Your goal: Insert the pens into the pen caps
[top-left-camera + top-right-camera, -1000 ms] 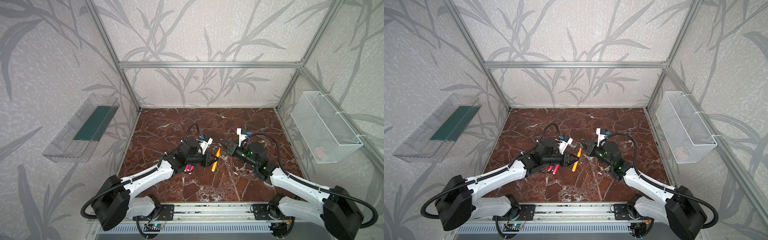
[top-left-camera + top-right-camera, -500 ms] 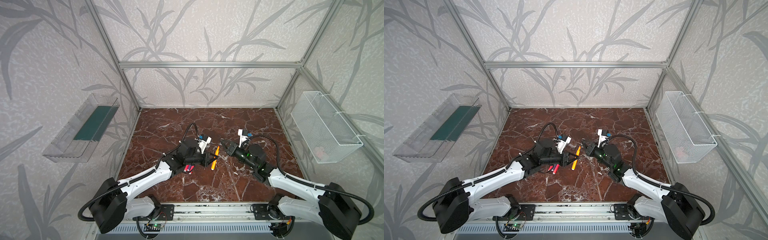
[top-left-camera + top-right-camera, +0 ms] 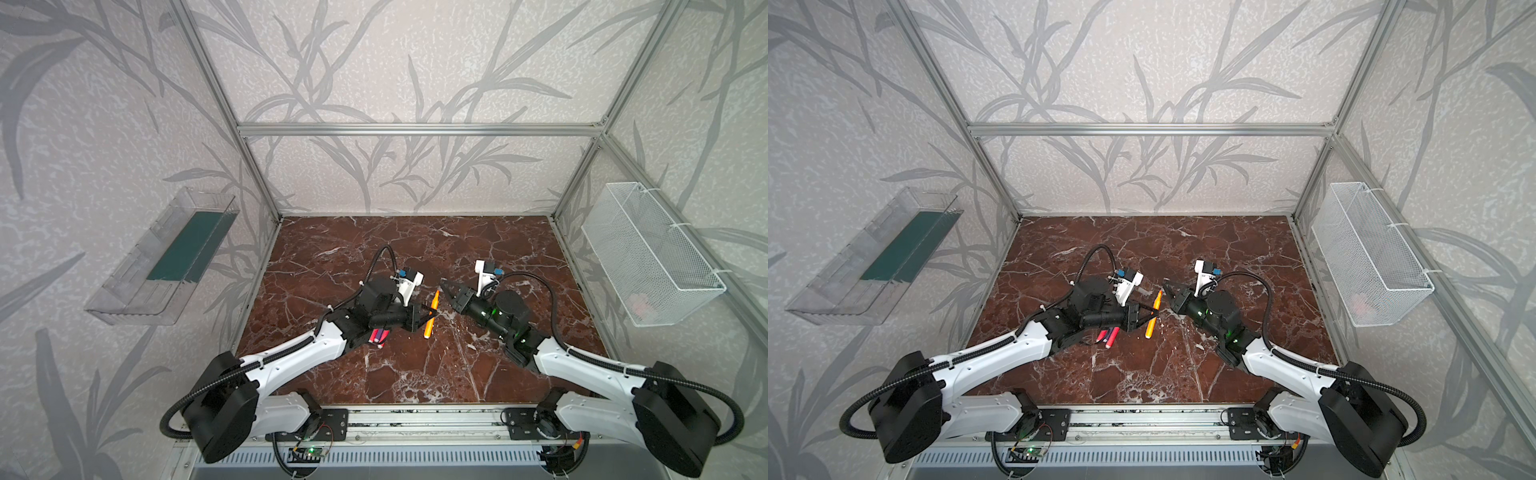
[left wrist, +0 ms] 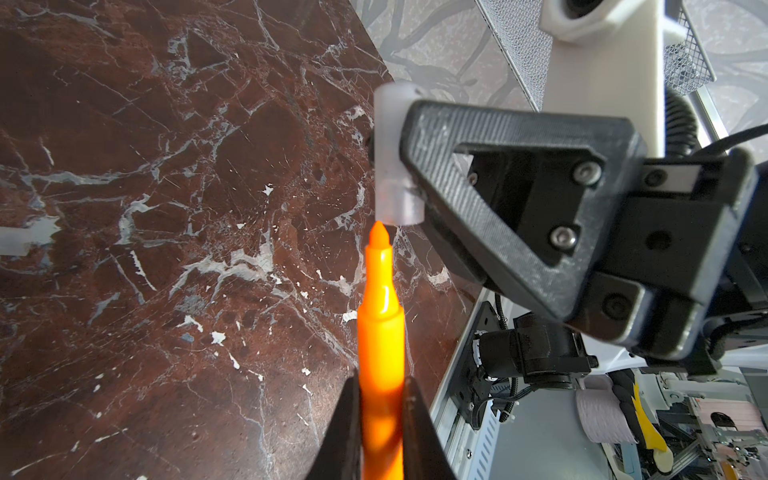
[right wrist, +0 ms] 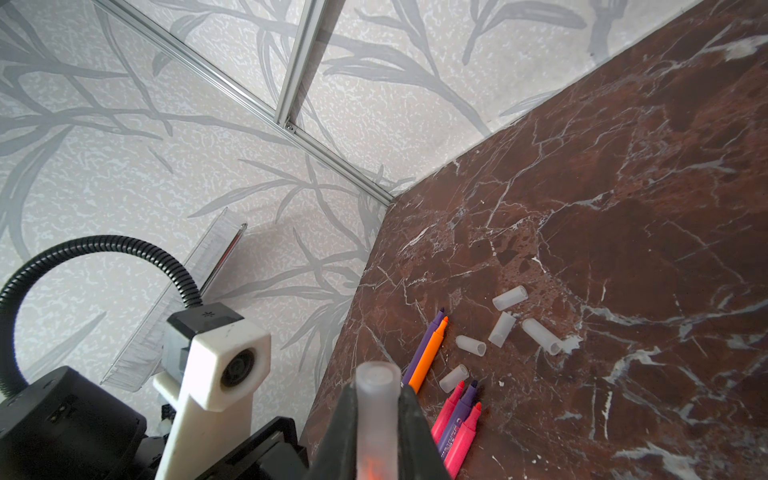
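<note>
Reaching inward over the table point(image 3: 415, 374), both arms stretch low, wrists facing each other; left gripper point(image 3: 424, 316) pinches orange pen point(image 4: 380, 324), right gripper point(image 3: 446, 286) pinches cap point(image 4: 392, 166), pen tip at cap mouth.

No words, brands or numbers can be read anywhere. Faint print marks the barrel of one purple pen point(image 5: 459, 419), too small to make out.

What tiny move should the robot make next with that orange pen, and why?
Probably ease the orange pen slightly sideways to line it up with the cap. The left jaws grip the pen, the right jaws the cap, and the tip sits just at the cap's open end, not yet inside.
</note>
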{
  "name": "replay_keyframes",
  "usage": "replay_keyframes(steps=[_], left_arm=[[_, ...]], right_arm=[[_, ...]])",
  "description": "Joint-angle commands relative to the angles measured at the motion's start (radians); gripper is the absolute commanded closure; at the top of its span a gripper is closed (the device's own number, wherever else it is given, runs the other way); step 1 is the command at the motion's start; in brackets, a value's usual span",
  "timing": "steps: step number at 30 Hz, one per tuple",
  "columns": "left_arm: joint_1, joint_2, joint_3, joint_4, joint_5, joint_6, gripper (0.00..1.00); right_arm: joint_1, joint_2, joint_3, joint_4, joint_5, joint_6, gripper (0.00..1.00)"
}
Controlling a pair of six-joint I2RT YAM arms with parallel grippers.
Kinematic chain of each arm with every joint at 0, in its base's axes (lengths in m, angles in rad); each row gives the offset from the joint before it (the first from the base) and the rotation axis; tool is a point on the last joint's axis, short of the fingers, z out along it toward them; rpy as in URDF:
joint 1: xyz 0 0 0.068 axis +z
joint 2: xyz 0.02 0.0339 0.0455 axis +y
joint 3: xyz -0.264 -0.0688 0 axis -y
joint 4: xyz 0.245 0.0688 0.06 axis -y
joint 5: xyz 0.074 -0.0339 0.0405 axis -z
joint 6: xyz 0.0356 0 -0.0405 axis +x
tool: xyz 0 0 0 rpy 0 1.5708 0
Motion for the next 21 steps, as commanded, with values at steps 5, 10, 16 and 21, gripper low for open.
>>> replay_keyframes(steps=[5,10,16,21], left_arm=[[-0.001,-0.011,0.022,0.023,-0.002,-0.004,1.0],[-0.001,-0.003,0.026,0.025,0.002,-0.005,1.0],[0.0,-0.005,0.026,0.016,-0.03,-0.004,1.0],[0.003,0.012,0.044,0.018,-0.04,-0.008,1.0]], right_arm=[[0.013,0.026,0.034,0.034,0.011,-0.009,1.0],[0.016,0.03,0.039,0.033,0.011,-0.007,1.0],[0.029,0.017,0.03,0.035,0.013,-0.005,1.0],[0.048,0.014,0.013,0.037,0.033,0.006,1.0]])
